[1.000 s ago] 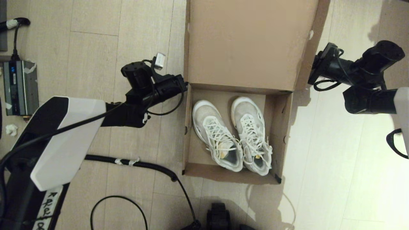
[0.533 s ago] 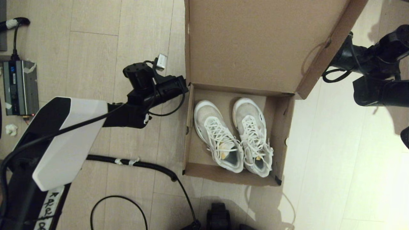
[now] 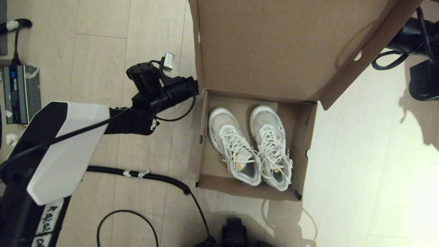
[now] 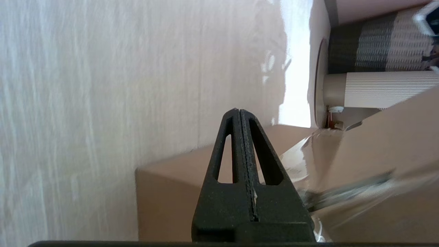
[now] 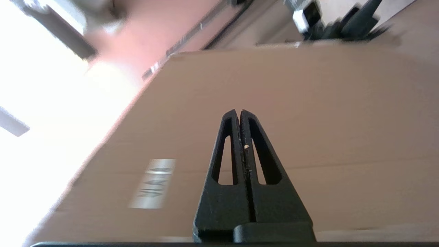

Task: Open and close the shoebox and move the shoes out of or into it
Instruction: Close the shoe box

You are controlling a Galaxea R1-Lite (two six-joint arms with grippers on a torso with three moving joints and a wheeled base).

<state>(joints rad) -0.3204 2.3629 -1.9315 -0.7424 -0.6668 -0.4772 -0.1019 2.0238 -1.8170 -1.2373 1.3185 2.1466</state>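
On floor ahead: shoebox (image 3: 253, 185) lid swung up, shoes (image 3: 252, 145) side by side inside. Left gripper (image 4: 240, 116) jaws pressed together, at box's left wall. Right gripper (image 5: 239, 115) jaws pressed together, empty, behind lid. Judgement: shoes in box; closing under way.

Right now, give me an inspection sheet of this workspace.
Surface: pale wood-plank floor.
Job's things: large brown cardboard shoebox, lid raised; pair of white mesh lace-up sneakers inside, side by side.
Clutter: grey power unit; crumpled white scrap.
Grippers: left gripper beside the box's left wall, jaws shut, empty; right gripper behind the lid, jaws shut, empty.
Cables: black corrugated hose; thin black loop.
Surroundings: ribbed beige cylinder beyond the box.
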